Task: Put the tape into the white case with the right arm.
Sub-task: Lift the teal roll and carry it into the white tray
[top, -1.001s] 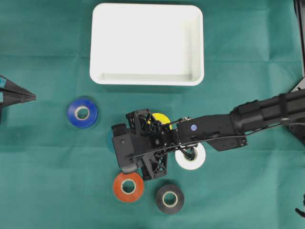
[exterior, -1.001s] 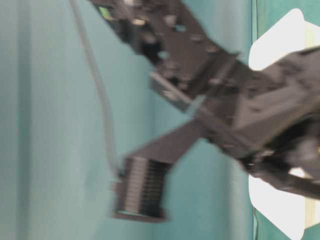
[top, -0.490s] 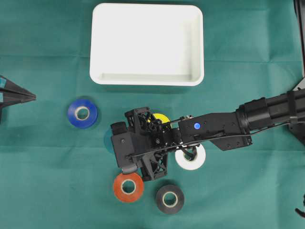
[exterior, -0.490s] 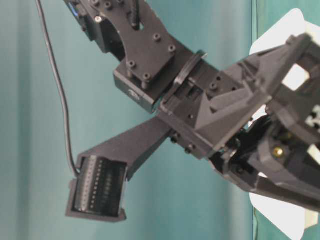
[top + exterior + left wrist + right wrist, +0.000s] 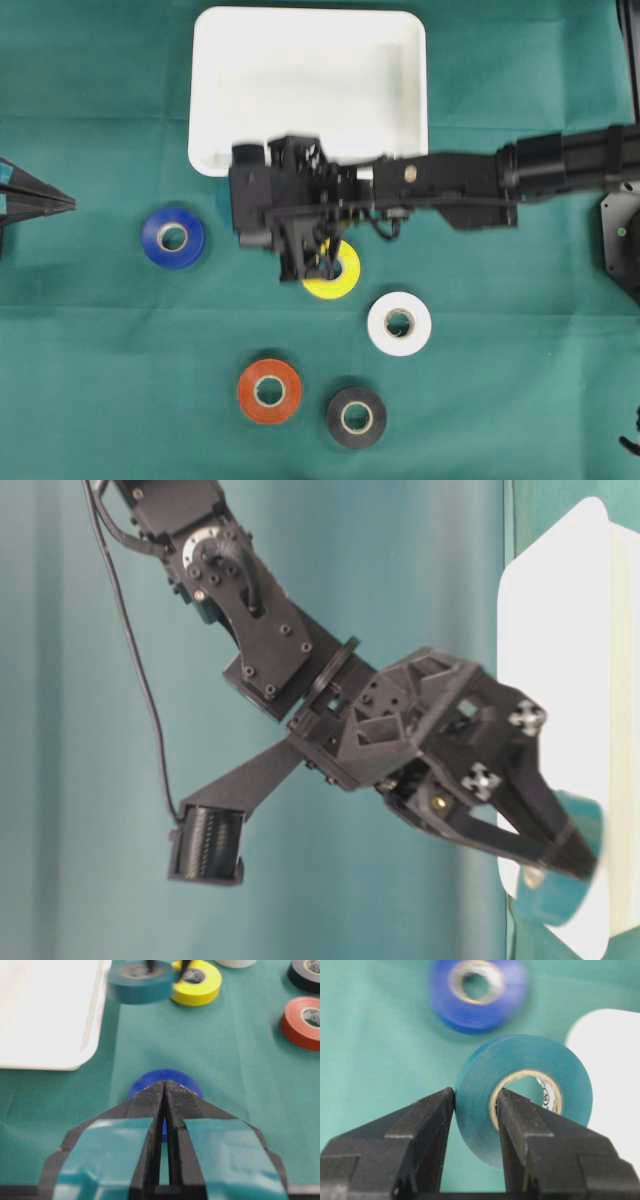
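Looking down from overhead, the right arm [image 5: 520,172] is reaching across the green cloth [image 5: 90,380], its gripper [image 5: 335,262] hanging over the yellow roll [image 5: 332,283] just below the white case's [image 5: 310,60] near rim. Five rolls are lying on the cloth: yellow under the pincer, white [image 5: 399,323] to its lower right, black [image 5: 356,417] and red [image 5: 269,390] farther below, blue [image 5: 172,237] off to its left. The left gripper [image 5: 60,202] is sitting at the far left edge.

At table level, the pincer is clenching a teal tape [image 5: 560,875] in front of the single white case.

From the left wrist, the left pincer is showing its two fingers pressed together, empty, with the blue roll just beyond the tips and the teal tape hanging beside the case's corner.

From the right wrist, one finger [image 5: 427,1125] is pressing the tape's outside, the other is sitting inside its core; the blue roll is lying beyond, the case to the right.
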Motion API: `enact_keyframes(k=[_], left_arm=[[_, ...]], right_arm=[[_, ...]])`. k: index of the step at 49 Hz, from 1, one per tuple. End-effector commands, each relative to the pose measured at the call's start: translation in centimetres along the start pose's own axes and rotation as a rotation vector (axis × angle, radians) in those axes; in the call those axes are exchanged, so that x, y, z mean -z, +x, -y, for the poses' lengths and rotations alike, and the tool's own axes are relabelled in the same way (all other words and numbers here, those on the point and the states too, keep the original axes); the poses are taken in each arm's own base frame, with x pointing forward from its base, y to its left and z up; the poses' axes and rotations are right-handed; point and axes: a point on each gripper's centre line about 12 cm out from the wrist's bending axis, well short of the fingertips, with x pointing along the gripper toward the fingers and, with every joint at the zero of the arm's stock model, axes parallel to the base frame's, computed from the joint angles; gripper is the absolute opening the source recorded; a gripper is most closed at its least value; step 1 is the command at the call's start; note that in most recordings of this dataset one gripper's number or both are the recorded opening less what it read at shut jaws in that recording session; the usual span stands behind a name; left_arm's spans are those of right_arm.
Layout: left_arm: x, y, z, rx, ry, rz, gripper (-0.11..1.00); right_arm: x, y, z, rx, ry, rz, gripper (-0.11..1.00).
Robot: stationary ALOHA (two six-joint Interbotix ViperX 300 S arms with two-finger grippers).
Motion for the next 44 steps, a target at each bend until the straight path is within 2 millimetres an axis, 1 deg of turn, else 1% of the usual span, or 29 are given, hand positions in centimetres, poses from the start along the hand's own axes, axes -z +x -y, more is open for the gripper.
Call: enact_keyframes(k=[1, 6, 14, 19, 25, 36, 44], left_arm=[[-0.5, 0.0, 0.0, -0.001, -0.005, 0.015, 0.01], [-0.6, 0.0, 0.0, -0.001, -0.005, 0.017, 0.01], [-0.6, 0.0, 0.0, -0.001, -0.005, 0.018, 0.01], [-0.5, 0.0, 0.0, -0.001, -0.003, 0.015, 0.01], [-0.6, 0.0, 0.0, 0.001, -0.003, 0.017, 0.01], [-0.6, 0.0, 0.0, -0.004, -0.001, 0.019, 0.01], [-0.6, 0.0, -0.3, -0.020, -0.008, 0.019, 0.01]], right_arm=[[-2.3, -2.1, 2.4, 0.044, 0.008, 0.063, 0.01], [-2.1, -2.1, 4.7, 0.087, 0.014, 0.051, 0.01], [-1.7, -2.3, 7.8, 0.141, 0.037, 0.044, 0.01], [-1.1, -2.4, 10.1, 0.179, 0.053, 0.032, 0.01], [-0.3, -2.6, 12.2, 0.213, 0.077, 0.019, 0.01], [1.4, -2.7, 14.9, 0.251, 0.127, 0.004, 0.01], [2.1, -2.6, 15.6, 0.259, 0.156, 0.023, 0.01]])
